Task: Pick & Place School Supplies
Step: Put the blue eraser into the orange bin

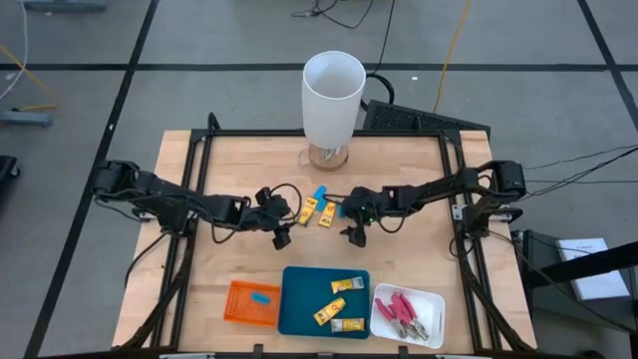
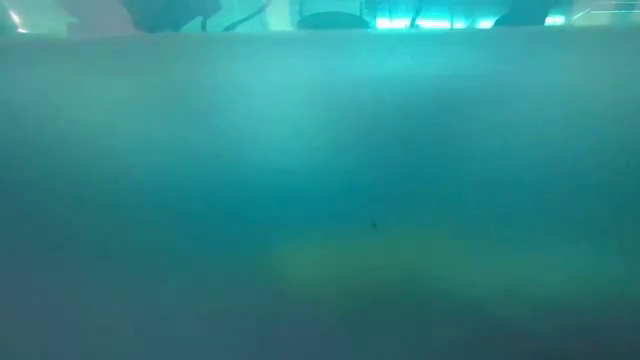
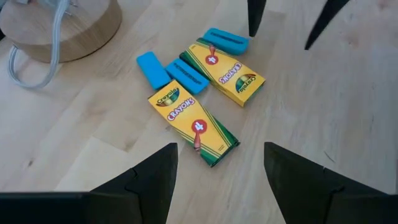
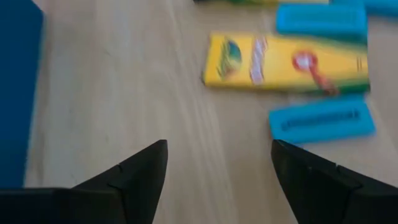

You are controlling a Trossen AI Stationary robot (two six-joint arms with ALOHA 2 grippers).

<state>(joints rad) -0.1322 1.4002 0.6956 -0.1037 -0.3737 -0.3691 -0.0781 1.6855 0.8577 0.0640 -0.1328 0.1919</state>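
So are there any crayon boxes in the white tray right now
No, the white tray holds only the red-handled pliers; one crayon box lies in the teal tray beside it.

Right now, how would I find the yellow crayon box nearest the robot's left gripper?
Start at the tall white cylinder at the back of the wooden table. Just in front of it lies a little heap of yellow cardboard crayon boxes and light-blue blocks. The nearest yellow crayon box is the one lying closest to the open left gripper, with no blue block on its gripper side.
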